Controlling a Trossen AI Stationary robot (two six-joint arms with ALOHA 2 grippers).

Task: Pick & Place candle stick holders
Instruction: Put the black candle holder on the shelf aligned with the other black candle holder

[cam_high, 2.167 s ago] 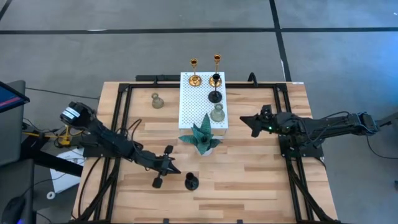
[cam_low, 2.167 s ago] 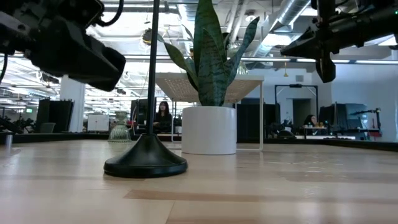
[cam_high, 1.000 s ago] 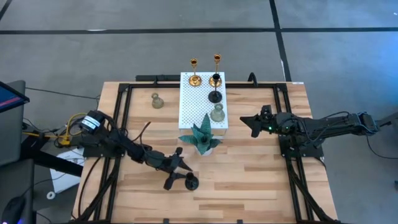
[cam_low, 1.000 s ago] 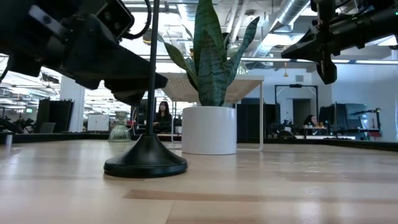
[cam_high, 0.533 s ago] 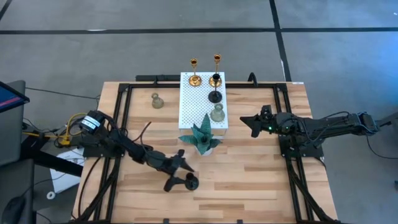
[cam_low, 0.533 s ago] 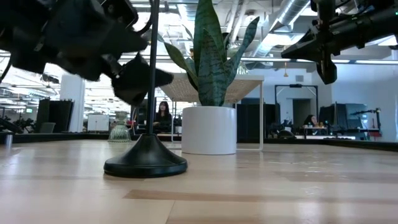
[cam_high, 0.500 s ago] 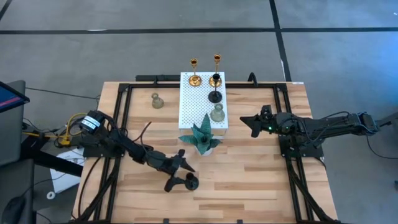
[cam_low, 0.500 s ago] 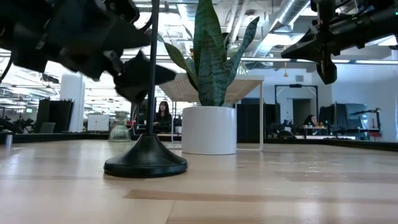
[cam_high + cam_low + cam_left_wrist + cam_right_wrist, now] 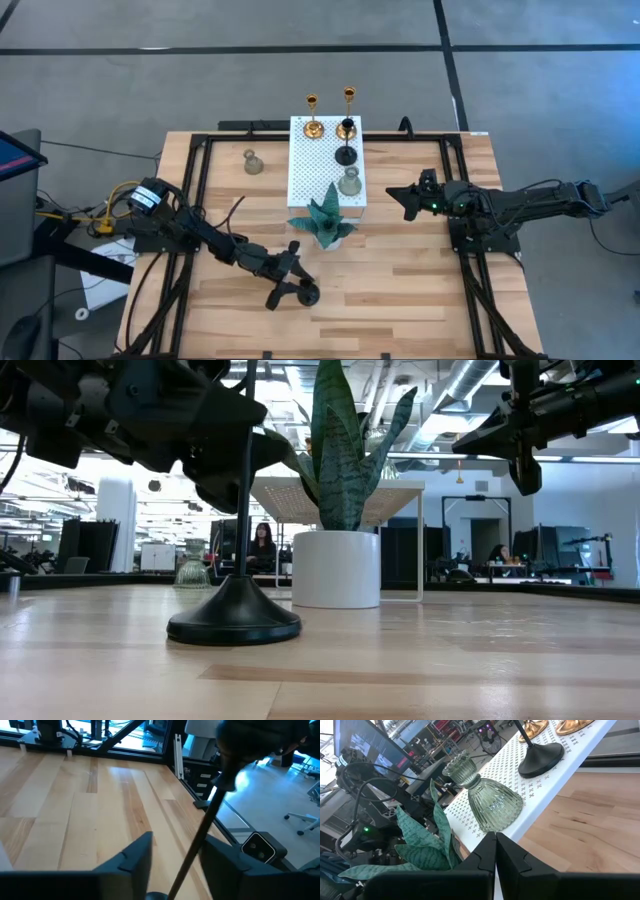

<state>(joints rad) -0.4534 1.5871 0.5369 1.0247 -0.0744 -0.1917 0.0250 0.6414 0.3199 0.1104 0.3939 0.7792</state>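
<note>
A black candle stick holder [image 9: 308,293] stands upright on its round base [image 9: 233,622] near the table's front. My left gripper [image 9: 296,281] is open and reaches it level from the left, with the thin stem [image 9: 197,842] between its two fingers. My right gripper [image 9: 408,203] hangs shut above the table, right of the white board [image 9: 310,175]. On the board stand two gold holders [image 9: 313,122], a black one [image 9: 346,150] and a grey-green one [image 9: 349,182]. Another grey-green holder [image 9: 252,162] stands on the table at the far left. My left gripper has the black holder's stem [image 9: 192,852] between its fingers, coming level from the table's left and lying across the stem. The stem runs close beside one finger [image 9: 225,862]; I cannot tell whether it touches. The holder stands upright on the table.
A teal spiky ornament [image 9: 325,222] stands just in front of the board, between the two arms. Black frame rails [image 9: 190,200] run along the table's left, right and far sides. Bare wood lies at the front right.
My left gripper has edged toward the black holder's stem and a little upward, so the stem now stands between its fingers. The holder has kept its place on the table.
</note>
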